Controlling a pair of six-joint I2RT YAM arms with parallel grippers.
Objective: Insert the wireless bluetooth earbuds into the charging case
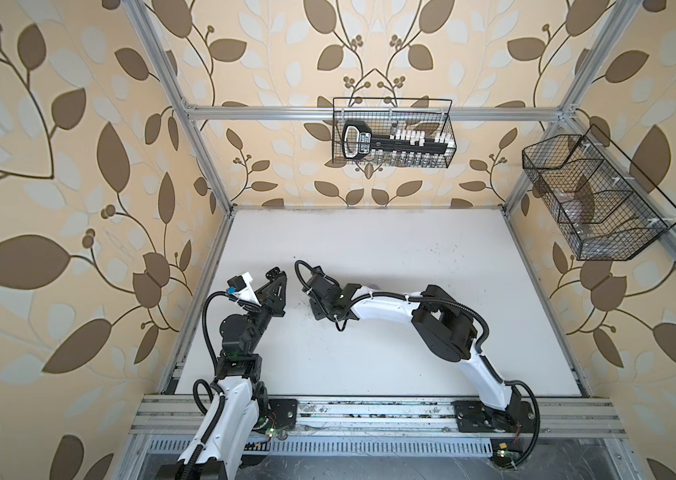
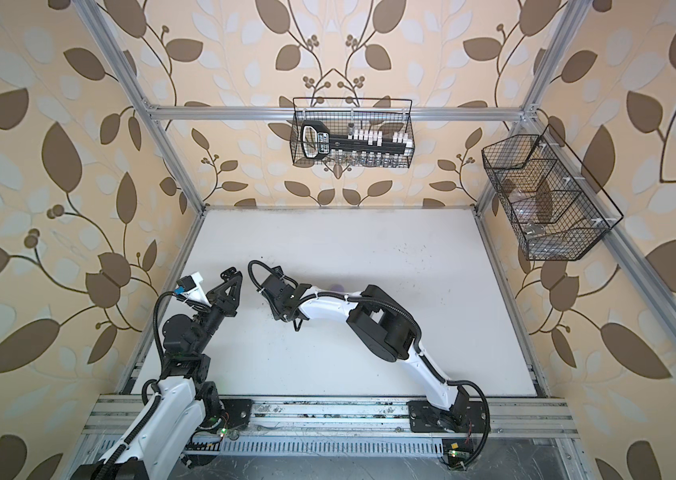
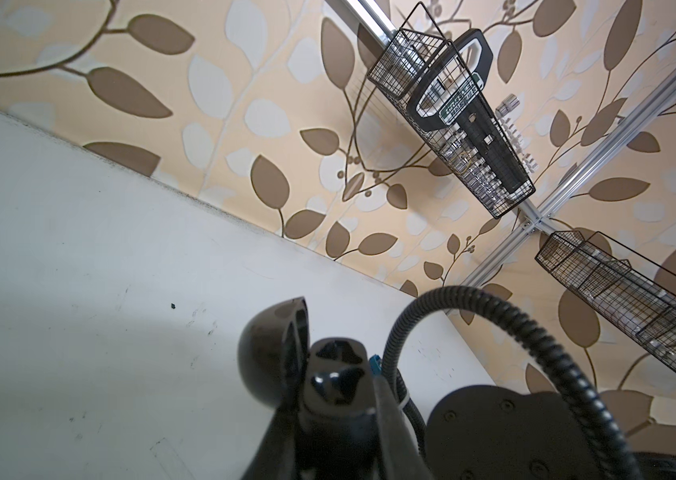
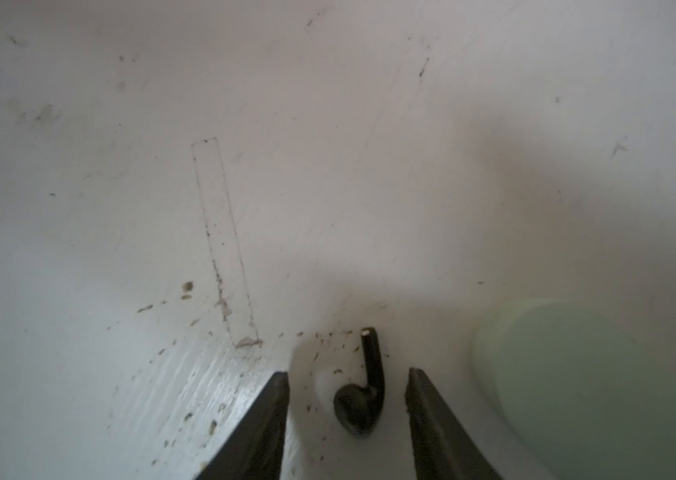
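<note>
Black plastic is showing at both ends of this job. The black earbud [image 4: 363, 399] is lying on the white table [image 1: 411, 249], stem pointing away from the wrist. The right gripper [image 4: 349, 372] is standing over it with its jaws apart, one finger on each side and neither touching it. Its tips are sitting low, close to the tabletop. Just beside it, a pale mint case [image 4: 577, 374] is resting on the table, too blurred for me to read any detail.

Across from it, the left gripper [image 3: 328, 407] is holding the black charging case [image 3: 330, 374] up off the table, jaws pinched tight on its body. The lid [image 3: 274, 345] is hanging open beside the dark moulded sockets.

In both top views the two grippers are hovering near each other, left of the table's middle. A lilac shape [image 1: 373, 286] is peeking out from behind the right arm [image 1: 386, 309].
</note>
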